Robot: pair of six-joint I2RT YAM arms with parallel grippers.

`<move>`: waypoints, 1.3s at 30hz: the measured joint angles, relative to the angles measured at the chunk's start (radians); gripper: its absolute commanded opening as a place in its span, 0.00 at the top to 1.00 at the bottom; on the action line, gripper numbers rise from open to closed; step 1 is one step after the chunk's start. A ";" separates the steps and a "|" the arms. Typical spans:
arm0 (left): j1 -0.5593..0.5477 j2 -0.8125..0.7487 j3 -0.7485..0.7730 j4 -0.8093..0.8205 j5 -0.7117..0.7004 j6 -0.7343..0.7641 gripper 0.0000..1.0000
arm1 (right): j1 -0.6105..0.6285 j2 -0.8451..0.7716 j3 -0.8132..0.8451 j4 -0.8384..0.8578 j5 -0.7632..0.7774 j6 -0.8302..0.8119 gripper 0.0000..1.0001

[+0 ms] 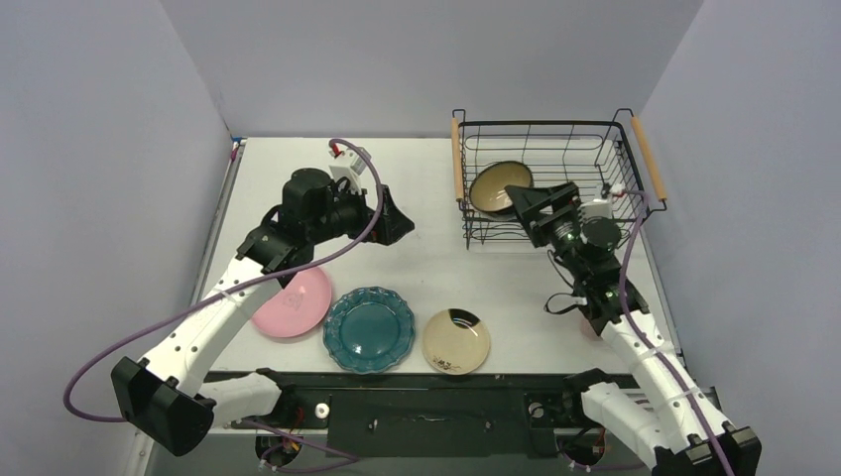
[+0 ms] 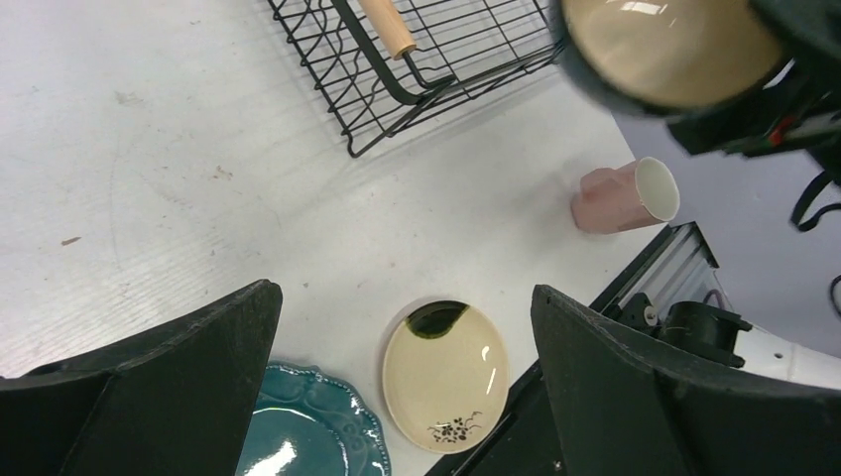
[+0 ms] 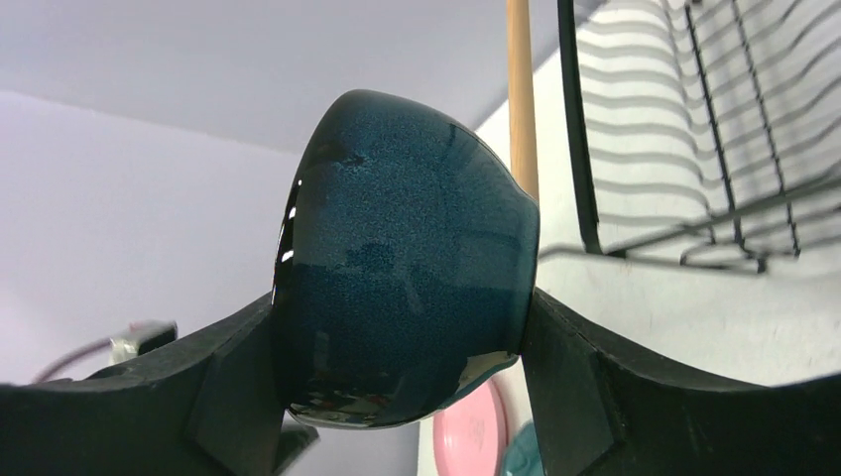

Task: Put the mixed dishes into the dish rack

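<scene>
**Right gripper (image 3: 400, 302) pinching one bowl at the dish rack**

Both of its fingers are pressing the sides of the dark-teal bowl (image 3: 417, 198), which is hanging tilted over the left part of the one black wire dish rack (image 1: 555, 127) with two wooden handles (image 1: 457, 159). Whether the bowl is touching the wires cannot be told. The left gripper (image 2: 405, 297) is hovering spread wide, holding nothing. Three dishes are lying in a row along the table's near edge: pink plate (image 1: 293, 302), teal scalloped plate (image 1: 369, 329), cream dish (image 1: 456, 341). One pink cup (image 2: 625, 195) is standing upright near the right edge. Bare tabletop (image 1: 436, 268) is showing between row and rack.
</scene>
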 measured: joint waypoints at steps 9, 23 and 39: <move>-0.063 -0.018 -0.020 -0.025 -0.088 0.081 0.04 | -0.332 0.229 0.300 -0.082 -0.142 -0.125 1.00; -0.222 -0.023 -0.060 -0.033 -0.140 0.133 0.04 | -0.553 0.614 0.618 -0.396 -0.180 -0.409 1.00; -0.300 -0.022 -0.082 -0.027 -0.144 0.138 0.04 | -0.557 0.897 0.909 -0.727 -0.054 -0.751 1.00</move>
